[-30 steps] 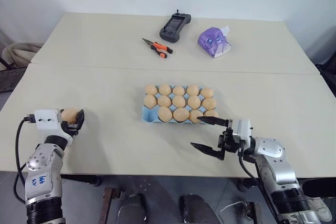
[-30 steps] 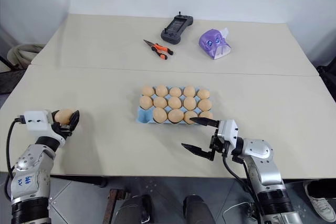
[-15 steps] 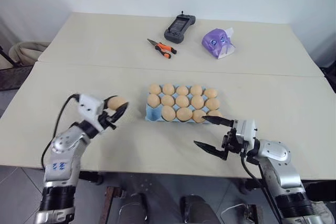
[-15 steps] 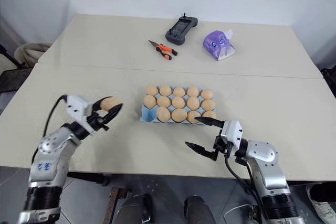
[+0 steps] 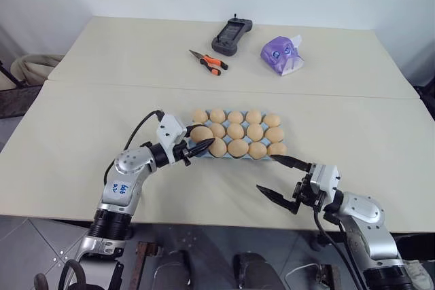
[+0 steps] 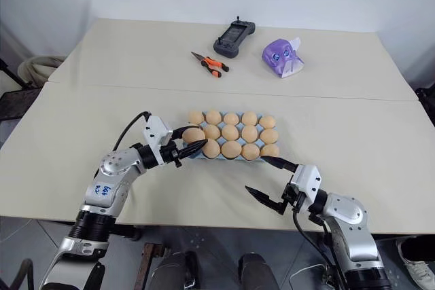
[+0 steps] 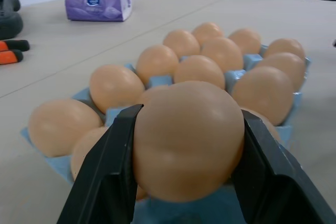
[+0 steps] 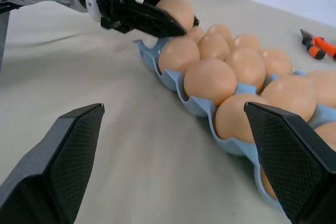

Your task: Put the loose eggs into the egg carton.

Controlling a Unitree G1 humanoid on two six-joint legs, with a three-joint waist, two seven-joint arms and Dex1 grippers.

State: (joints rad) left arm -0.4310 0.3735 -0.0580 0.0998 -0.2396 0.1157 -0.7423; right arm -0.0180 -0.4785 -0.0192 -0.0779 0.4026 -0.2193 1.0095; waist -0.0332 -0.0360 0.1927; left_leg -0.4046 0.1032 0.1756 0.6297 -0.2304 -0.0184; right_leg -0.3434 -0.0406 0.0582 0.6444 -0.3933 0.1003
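The left gripper (image 5: 196, 142) has its jaws closed on one egg (image 7: 187, 139), the two black fingers (image 7: 107, 174) pressing its sides, and it holds that egg over the near left corner of the egg carton (image 5: 192, 149), above the one cup there that has no egg in it. The light-blue carton sits near the middle of the front bench (image 5: 68, 147), its long side running across the bench, and the other cups each hold a pale orange-tan egg (image 5: 238, 147); whether the held egg touches the tray or hangs just clear of it cannot be told. The right gripper (image 5: 282, 176) is off the carton's near right corner, close to the bench's front edge, with its jaws spread wide and nothing between them; one fingertip lies just beside the carton's near edge, and the other is nearer the front edge of the bench. On the rear bench, well apart from the carton, lie a pair of orange-handled pliers (image 5: 204, 62), a dark handheld controller (image 5: 228, 35) and a purple tissue pack (image 5: 281, 54), all toward the far edge.
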